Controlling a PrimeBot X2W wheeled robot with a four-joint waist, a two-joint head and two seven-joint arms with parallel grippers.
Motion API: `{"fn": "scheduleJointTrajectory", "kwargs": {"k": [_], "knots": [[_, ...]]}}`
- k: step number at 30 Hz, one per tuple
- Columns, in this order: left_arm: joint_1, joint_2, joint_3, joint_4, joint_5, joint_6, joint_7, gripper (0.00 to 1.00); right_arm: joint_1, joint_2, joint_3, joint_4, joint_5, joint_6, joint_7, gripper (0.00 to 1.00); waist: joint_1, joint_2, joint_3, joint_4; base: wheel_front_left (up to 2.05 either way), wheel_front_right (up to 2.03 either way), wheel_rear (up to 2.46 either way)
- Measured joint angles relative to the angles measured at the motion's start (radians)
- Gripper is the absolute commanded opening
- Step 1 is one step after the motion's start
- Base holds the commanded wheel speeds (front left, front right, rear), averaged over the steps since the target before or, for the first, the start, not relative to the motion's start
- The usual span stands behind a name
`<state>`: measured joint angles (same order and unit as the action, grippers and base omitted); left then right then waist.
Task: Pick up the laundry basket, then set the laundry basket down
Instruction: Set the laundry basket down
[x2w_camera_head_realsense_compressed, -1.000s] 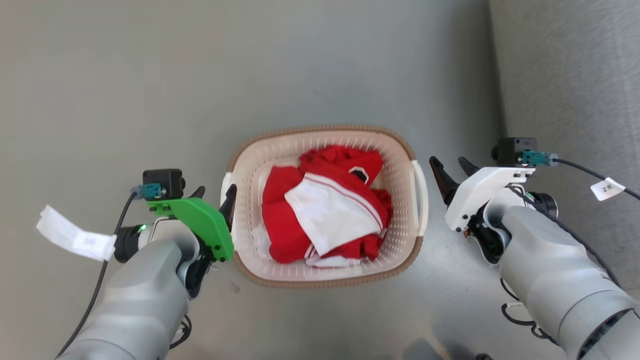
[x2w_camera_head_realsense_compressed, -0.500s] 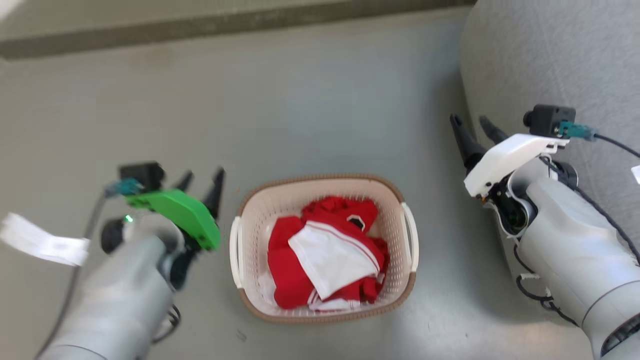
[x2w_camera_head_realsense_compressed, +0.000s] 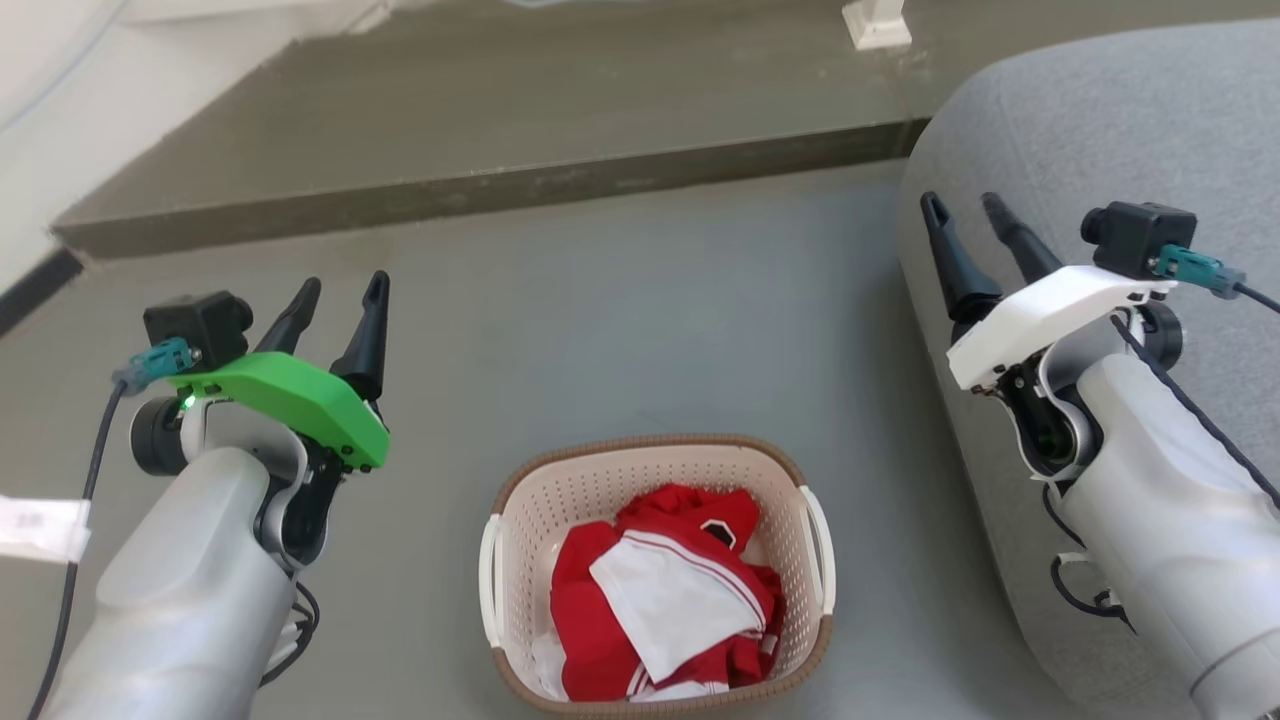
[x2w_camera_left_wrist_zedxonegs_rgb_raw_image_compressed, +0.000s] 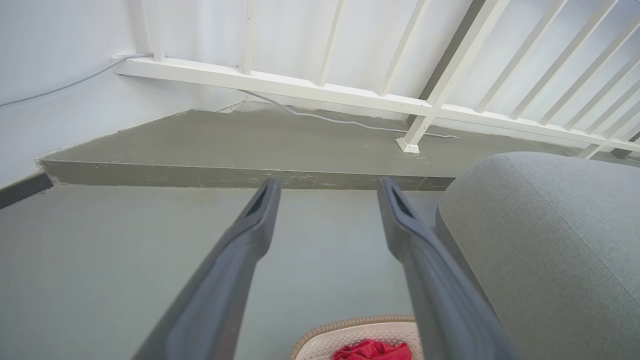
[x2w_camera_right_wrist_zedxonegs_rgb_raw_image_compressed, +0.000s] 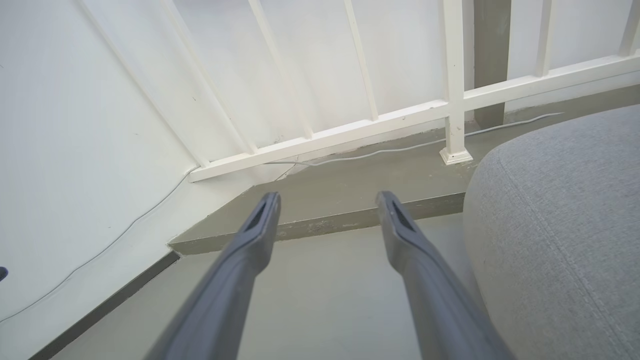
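The laundry basket (x2w_camera_head_realsense_compressed: 520, 520), cream perforated plastic with a brown rim and white side handles, rests on the grey floor at the bottom middle of the head view, holding red and white clothes (x2w_camera_head_realsense_compressed: 660, 600). Its far rim (x2w_camera_left_wrist_zedxonegs_rgb_raw_image_compressed: 350, 322) peeks in at the bottom of the left wrist view. My left gripper (x2w_camera_head_realsense_compressed: 342, 288) is open, raised up and to the left of the basket, apart from it. On the other side my right gripper (x2w_camera_head_realsense_compressed: 965, 203) is open too, raised well right of the basket in front of the grey sofa. Neither holds anything.
A grey upholstered sofa (x2w_camera_head_realsense_compressed: 1100, 130) fills the right side, close behind my right arm. A low concrete step (x2w_camera_head_realsense_compressed: 480, 185) runs across the floor beyond the basket, with a white railing (x2w_camera_left_wrist_zedxonegs_rgb_raw_image_compressed: 430, 100) and a cable above it. A white wall stands at the left.
The head view has tilted up, so the basket now sits lower in it. Both grippers have lifted away from the basket's handles, and the basket stays on the floor.
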<state>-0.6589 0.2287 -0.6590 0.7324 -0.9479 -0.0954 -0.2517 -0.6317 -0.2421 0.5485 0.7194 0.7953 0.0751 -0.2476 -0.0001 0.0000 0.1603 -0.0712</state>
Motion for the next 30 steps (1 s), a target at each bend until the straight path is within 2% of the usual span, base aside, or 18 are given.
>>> {"fn": "scheduleJointTrajectory", "kwargs": {"k": [6, 16, 20, 30], "knots": [[0.094, 0.007, 0.125, -0.147, 0.12, 0.053, 0.0, 1.0, 0.091, -0.025, -0.064, -0.148, -0.135, -0.053, -0.004, 1.0, 0.0, 0.0, -0.055, -0.003, 0.0, 0.0, 0.0], [0.231, 0.003, 0.282, -0.359, 0.244, 0.074, 0.0, 1.0, 0.234, -0.036, -0.184, -0.329, -0.23, -0.112, -0.006, 1.0, 0.0, 0.0, -0.08, -0.004, 0.0, 0.0, 0.0], [0.303, -0.014, 0.321, -0.413, 0.286, 0.075, 0.0, 1.0, 0.304, -0.024, -0.21, -0.374, -0.261, -0.122, -0.006, 1.0, 0.0, 0.0, -0.082, -0.004, 0.0, 0.0, 0.0], [0.423, -0.063, 0.394, -0.497, 0.366, 0.079, 0.0, 1.0, 0.4, 0.015, -0.244, -0.468, -0.327, -0.122, -0.006, 1.0, 0.0, 0.0, -0.085, -0.006, 0.0, 0.0, 0.0]]}}
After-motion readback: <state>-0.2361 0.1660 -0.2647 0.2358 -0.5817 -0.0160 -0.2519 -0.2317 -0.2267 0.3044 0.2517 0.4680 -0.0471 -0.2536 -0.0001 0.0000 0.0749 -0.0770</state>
